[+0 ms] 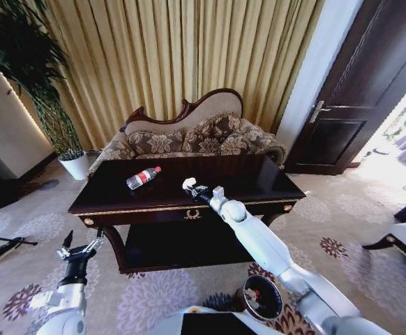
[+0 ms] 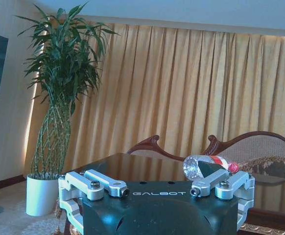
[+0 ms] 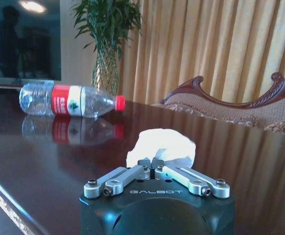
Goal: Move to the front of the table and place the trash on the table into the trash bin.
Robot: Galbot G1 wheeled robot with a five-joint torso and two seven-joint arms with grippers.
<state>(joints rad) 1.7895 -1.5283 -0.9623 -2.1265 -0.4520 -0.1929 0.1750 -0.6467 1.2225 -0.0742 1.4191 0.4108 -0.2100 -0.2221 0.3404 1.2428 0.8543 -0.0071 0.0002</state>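
The dark glossy table [image 1: 259, 183] stands in front of me. On its left part lies a clear bottle with a red label [image 1: 144, 177], also in the right wrist view [image 3: 69, 100] and the left wrist view [image 2: 208, 166]. My right gripper [image 1: 191, 186] reaches over the table's front edge and is shut on a crumpled white paper scrap [image 3: 162, 146] close to the tabletop. The left gripper [image 1: 83, 244] hangs open, low and left of the table, its jaws spread wide [image 2: 159, 192]. The round dark trash bin [image 1: 261, 296] sits on the carpet under my right arm, with some litter inside.
A patterned sofa [image 1: 189, 139] stands behind the table against gold curtains. A potted plant in a white pot [image 1: 74, 164] is at the back left. A dark door [image 1: 349, 105] is at the right, and a bench corner [image 1: 405, 237] at the far right. Carpet surrounds the table.
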